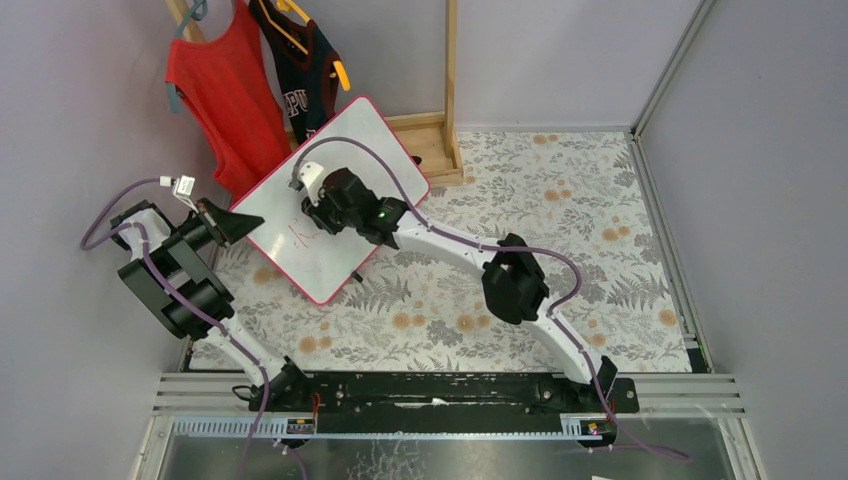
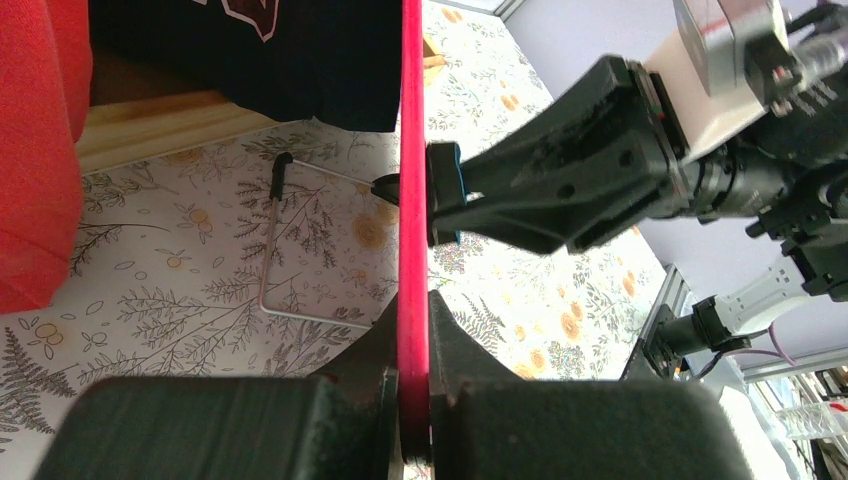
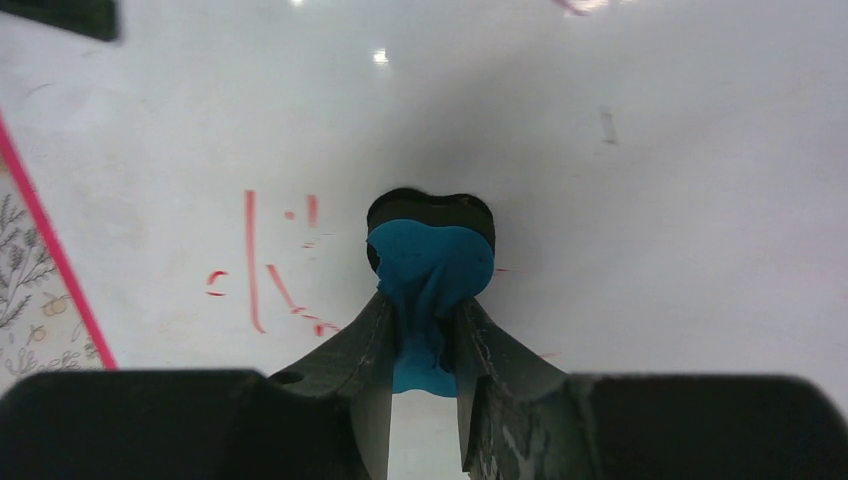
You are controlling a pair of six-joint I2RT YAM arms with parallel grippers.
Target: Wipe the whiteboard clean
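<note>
Whiteboard (image 1: 275,215) looks mostly wiped, but red marks (image 3: 265,270) left beside blue wiper (image 3: 432,260) pinched in R gripper (image 3: 425,320); L gripper (image 2: 412,330) fingers clamp board's frame.

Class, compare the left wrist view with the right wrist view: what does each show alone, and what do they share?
Only the left wrist view shows the left gripper clamped on the whiteboard's pink-red edge, seen edge-on, plus a red garment, a dark garment and a wire stand on the board's back side. Only the right wrist view shows the board's white face with red marks on it. Both show the board's frame, the floral cloth, and the right gripper holding a blue eraser against the board.
</note>
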